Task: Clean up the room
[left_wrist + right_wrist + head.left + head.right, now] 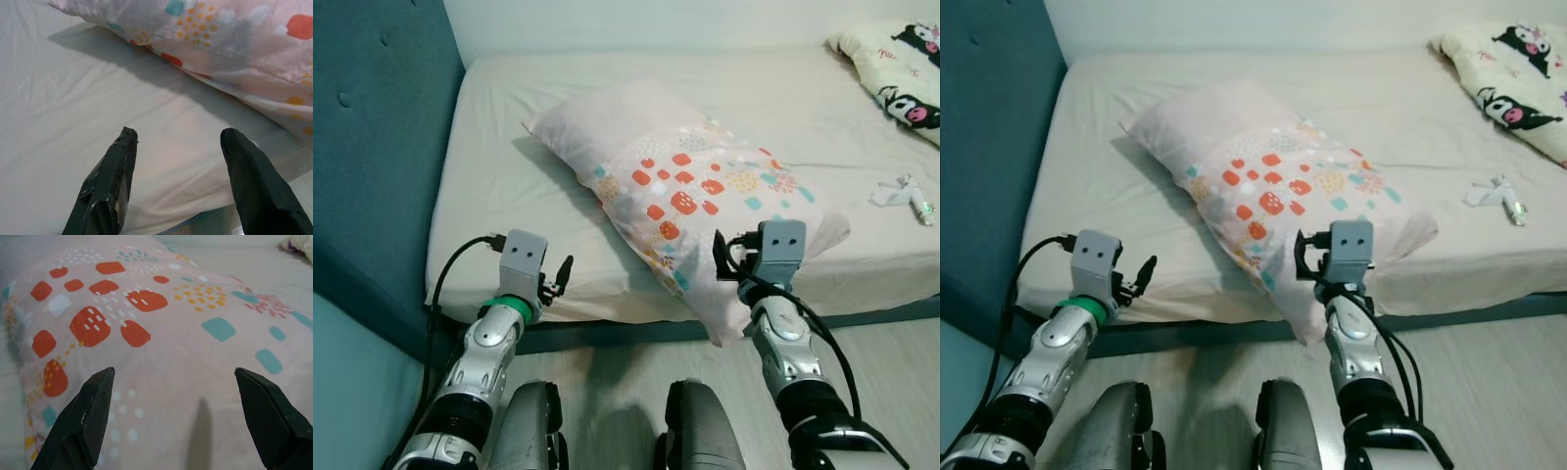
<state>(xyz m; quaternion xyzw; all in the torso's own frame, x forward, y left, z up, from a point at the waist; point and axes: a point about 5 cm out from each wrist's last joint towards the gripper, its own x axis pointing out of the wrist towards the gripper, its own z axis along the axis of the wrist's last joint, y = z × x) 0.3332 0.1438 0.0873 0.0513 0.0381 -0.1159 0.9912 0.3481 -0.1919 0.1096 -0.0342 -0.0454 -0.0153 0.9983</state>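
Pillow hanging over the bed edge, right gripper released above it, left gripper released over the sheet

Pillow lies on bed, overhanging its near edge; blanket far right

Left gripper: two black tapered fingers stood spread wide, the scuffed one worn at its edge, both hanging just above the bedding.
Sheet: a smooth off-white cotton bed sheet lay lightly creased beneath them.
Pillow: a pale pink pillow with orange, teal and yellow spots rested on it beyond the fingertips, casting shadow.
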